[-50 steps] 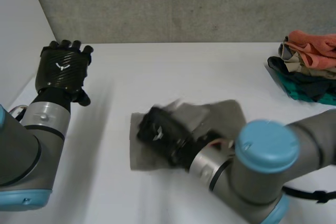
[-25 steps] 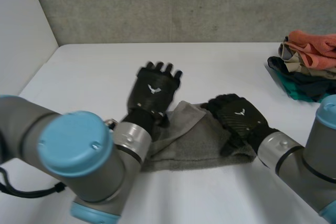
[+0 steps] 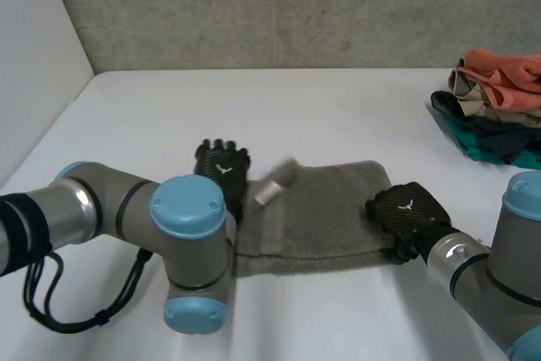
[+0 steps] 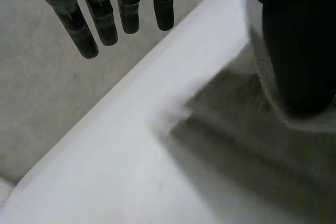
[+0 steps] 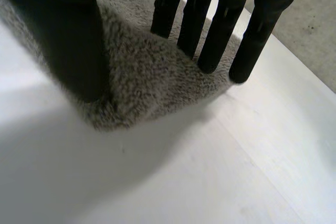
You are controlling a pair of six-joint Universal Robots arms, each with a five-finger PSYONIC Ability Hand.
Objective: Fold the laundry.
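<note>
White table below a rough grey wall, with a folded grey fleecy towel lying flat near the front middle.
The left hand is at the towel's left end, its straight fingers apart from the thumb and holding nothing. The right hand is at the right end, its straight fingers and thumb pressing a corner. A heap of mixed coloured clothes lies well apart.

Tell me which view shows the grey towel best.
The head view: nearly the whole grey towel spread between the left hand and right hand. The right wrist view shows one corner at that hand's fingers; the left wrist view, an edge.
</note>
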